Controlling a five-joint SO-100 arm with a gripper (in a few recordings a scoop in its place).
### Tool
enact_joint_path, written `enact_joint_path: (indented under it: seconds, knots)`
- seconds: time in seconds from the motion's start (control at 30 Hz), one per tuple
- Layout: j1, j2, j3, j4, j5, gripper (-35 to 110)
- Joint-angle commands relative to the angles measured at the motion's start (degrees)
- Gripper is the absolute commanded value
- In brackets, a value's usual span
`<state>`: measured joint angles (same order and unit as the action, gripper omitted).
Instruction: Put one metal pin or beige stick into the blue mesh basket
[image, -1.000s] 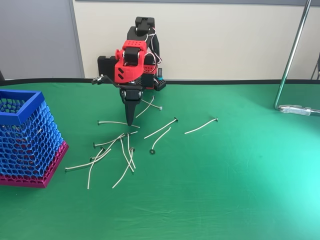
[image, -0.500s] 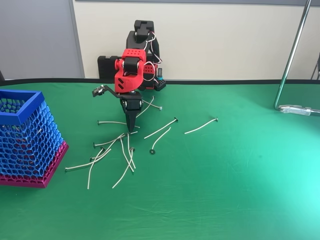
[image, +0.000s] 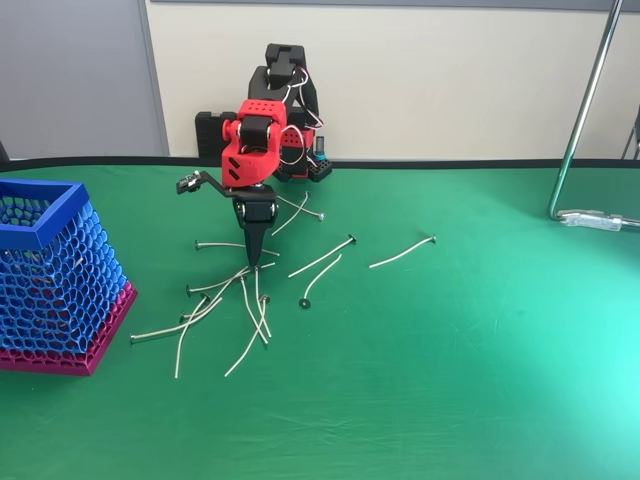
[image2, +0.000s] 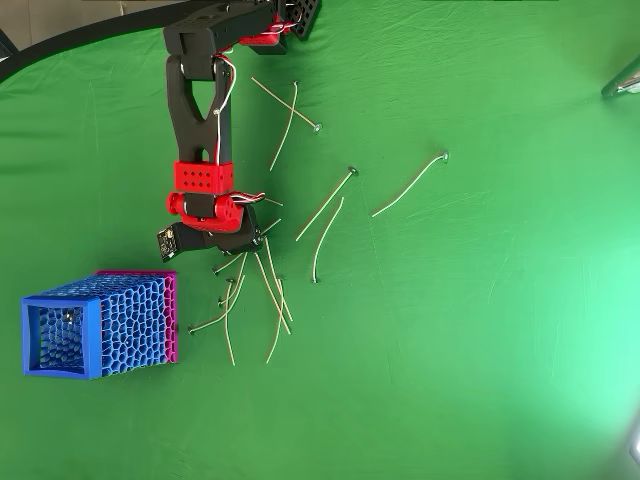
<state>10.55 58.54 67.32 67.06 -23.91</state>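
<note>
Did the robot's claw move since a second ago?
Yes. In the fixed view the gripper has slid a little left and toward the camera, from near the lone horizontal pin toward the tangled pile of pins.

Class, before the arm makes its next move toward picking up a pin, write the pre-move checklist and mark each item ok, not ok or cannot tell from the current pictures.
1. Gripper positioned over the pins: ok, its tip points down at the top of the cluster.
2. Gripper jaws open enough to take one pin: cannot tell, the fingers look close together.
3. A single pin singled out: not ok, the pins under the tip cross each other.
4. Blue mesh basket upright with its opening free: ok.
5. Path from cluster to basket clear on the green table: ok.
6. Gripper holding a pin: cannot tell.
</note>
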Motion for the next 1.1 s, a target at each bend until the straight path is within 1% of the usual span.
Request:
enact_joint_path:
  seconds: [0.0,0.7,0.8,0.9,1.07]
  knots:
    - [0.4,0.2,-2.6,0.4,-0.5,11]
    - [0.5,-2.5,-4.9,1.5,-0.9,10]
    - [0.5,-2.7,-5.1,1.6,-1.0,7]
    - [0.5,-2.8,-5.3,1.6,-1.0,1]
    - [0.5,-2.2,-5.1,1.6,-1.2,1]
